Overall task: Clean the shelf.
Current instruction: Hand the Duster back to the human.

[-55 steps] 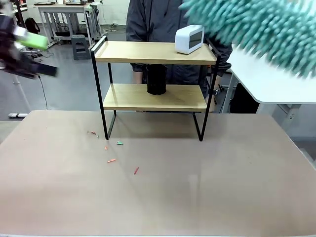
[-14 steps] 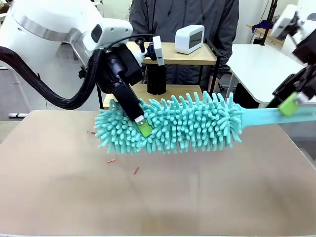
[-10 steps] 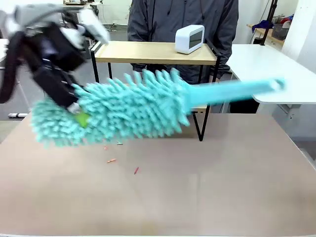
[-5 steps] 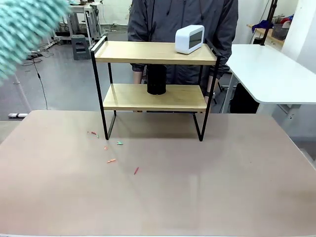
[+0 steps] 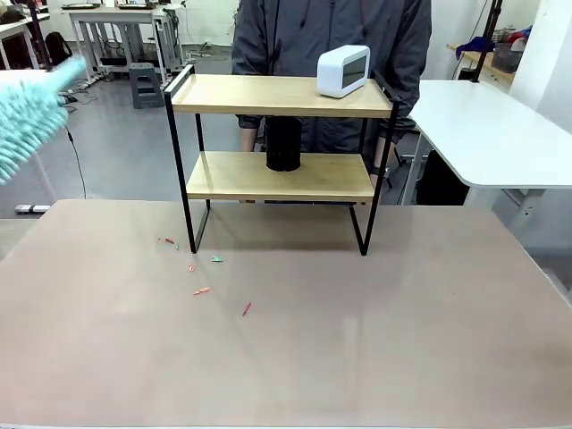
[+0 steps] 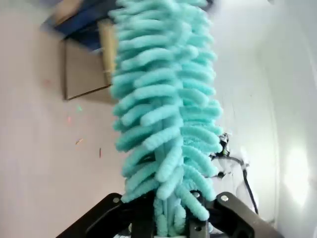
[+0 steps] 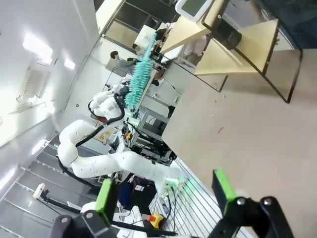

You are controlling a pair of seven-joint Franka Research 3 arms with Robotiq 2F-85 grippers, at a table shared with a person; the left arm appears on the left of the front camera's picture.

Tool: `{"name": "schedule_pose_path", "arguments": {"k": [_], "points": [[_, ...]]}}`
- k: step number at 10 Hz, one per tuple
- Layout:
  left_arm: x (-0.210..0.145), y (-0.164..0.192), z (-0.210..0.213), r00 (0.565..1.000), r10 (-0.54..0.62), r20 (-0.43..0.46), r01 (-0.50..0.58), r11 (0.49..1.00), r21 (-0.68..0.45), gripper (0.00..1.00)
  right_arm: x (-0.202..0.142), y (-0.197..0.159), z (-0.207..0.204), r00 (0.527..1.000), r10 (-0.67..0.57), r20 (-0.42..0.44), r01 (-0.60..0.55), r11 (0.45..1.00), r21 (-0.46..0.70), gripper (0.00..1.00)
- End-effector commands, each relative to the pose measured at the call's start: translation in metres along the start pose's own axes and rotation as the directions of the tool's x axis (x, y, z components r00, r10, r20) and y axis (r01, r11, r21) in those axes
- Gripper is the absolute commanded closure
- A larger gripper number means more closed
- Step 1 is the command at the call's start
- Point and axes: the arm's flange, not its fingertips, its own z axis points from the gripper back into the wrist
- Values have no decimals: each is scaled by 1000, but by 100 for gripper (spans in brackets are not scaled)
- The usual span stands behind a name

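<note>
I see the shelf standing at the far middle of the desk, toward 12 o'clock from my camera, its two wooden boards level in the black frame. A white clock-like device sits on the top board toward its right end, and a black cylinder stands on the lower board near the middle. A person in a dark jacket stands just behind the shelf. Small red and green scraps lie on the desk in front of the shelf's left leg, at about 10 o'clock from the desk's centre.

My left pincer is clamped tight on the base of a teal microfibre duster, whose fluffy head rises straight up from between the fingers in the left wrist view. In the front view the blurred duster head shows at the left edge, at about 9 o'clock, well apart from the shelf and above the desk.

My right pincer stands wide, green pads spread with nothing between them. Its wrist view looks across the desk from off its edge; there the shelf is at about 1 o'clock, and the duster held by the left arm is farther off at 11 o'clock.
</note>
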Motion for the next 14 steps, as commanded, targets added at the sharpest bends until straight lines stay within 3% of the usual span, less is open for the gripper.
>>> {"name": "schedule_pose_path", "arguments": {"k": [1, 2, 14], "points": [[10, -7, -20, 915, 402, 19, -403, 914, 48, 100, -1, -2, 2, 1000, 16, -2, -16, 1000, 5, 0], [0, 0, 0, 1000, 0, 0, 0, 1000, 0, 89, -1, -2, 2, 1000, 16, -2, -16, 1000, 5, 0], [0, 0, 0, 1000, 0, 0, 0, 1000, 0, 89, -1, -2, 2, 1000, 16, -2, -16, 1000, 5, 0]]}}
